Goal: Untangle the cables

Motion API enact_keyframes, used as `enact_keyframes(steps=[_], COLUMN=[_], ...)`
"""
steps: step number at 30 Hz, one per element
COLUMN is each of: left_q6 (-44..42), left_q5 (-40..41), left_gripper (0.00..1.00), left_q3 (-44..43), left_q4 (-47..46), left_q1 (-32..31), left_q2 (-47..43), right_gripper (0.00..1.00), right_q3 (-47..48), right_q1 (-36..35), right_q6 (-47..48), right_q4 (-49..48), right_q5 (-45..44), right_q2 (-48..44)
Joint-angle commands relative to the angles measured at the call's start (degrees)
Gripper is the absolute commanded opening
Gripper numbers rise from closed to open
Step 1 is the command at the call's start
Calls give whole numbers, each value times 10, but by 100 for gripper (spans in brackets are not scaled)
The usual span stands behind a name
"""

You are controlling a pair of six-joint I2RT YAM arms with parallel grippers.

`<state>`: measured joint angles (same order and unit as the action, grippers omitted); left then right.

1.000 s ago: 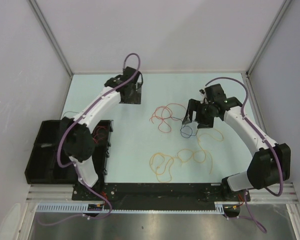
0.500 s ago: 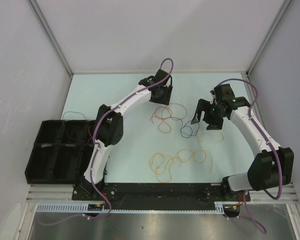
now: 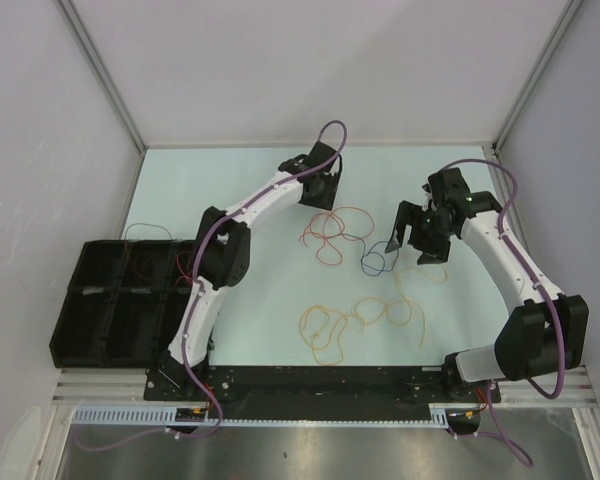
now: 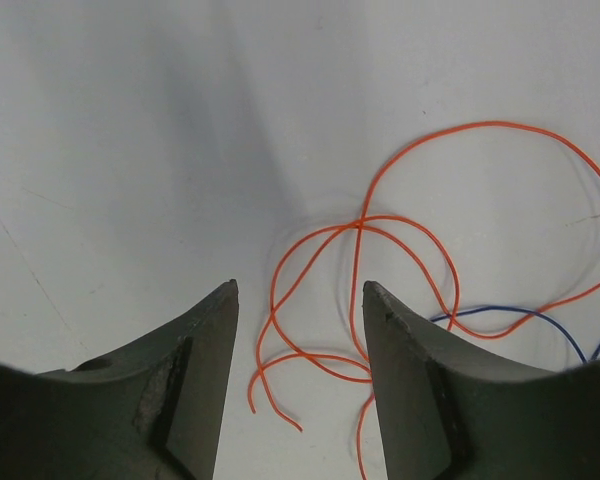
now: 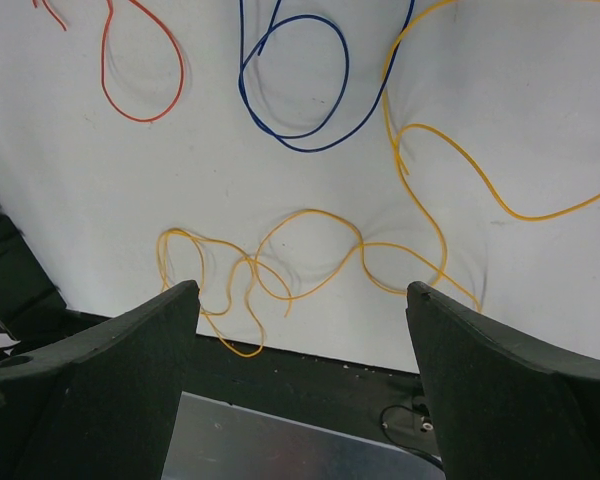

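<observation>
Left gripper, jaws parted and holding nothing, points down at the pale table. Strands of the red cable run between its fingertips and loop away ahead and to its right; whether the tips touch the wire is hard to tell. Right gripper, jaws spread wide and empty, hangs over a curly yellow-orange cable lying between its fingers. Just beyond that sits a loop of dark blue cable, with a red loop to its left

The left arm and right arm have white links and black joints. A purple hose trails along each. Fingers are dark grey wedges.
</observation>
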<state>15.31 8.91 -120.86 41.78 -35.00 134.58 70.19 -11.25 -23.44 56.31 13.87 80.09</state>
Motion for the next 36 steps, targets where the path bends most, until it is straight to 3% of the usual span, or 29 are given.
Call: enact_keyframes(steps=[1, 21, 26, 27, 30, 36], left_q6=[-19, -27, -20, -17, -14, 18], left_q5=[18, -23, -35, -34, -28, 8], left_gripper=[58, 52, 30, 16, 0, 1], left_q3=[-1, 90, 85, 76, 57, 31], left_q4=[-22, -68, -69, -64, -43, -23], left_q1=[13, 13, 13, 14, 15, 18], left_q2=[8, -3, 8, 12, 27, -42], right_gripper=[89, 89, 88, 89, 88, 88], right_q3=[30, 39, 39, 39, 40, 42], right_q1=[3, -1, -2, -1, -2, -6], right_q6=[8, 16, 15, 15, 16, 15], right_q4=[18, 25, 26, 26, 26, 20], right_q5=[-11, -14, -14, -14, -14, -7], right_q2=[8, 31, 31, 31, 30, 29])
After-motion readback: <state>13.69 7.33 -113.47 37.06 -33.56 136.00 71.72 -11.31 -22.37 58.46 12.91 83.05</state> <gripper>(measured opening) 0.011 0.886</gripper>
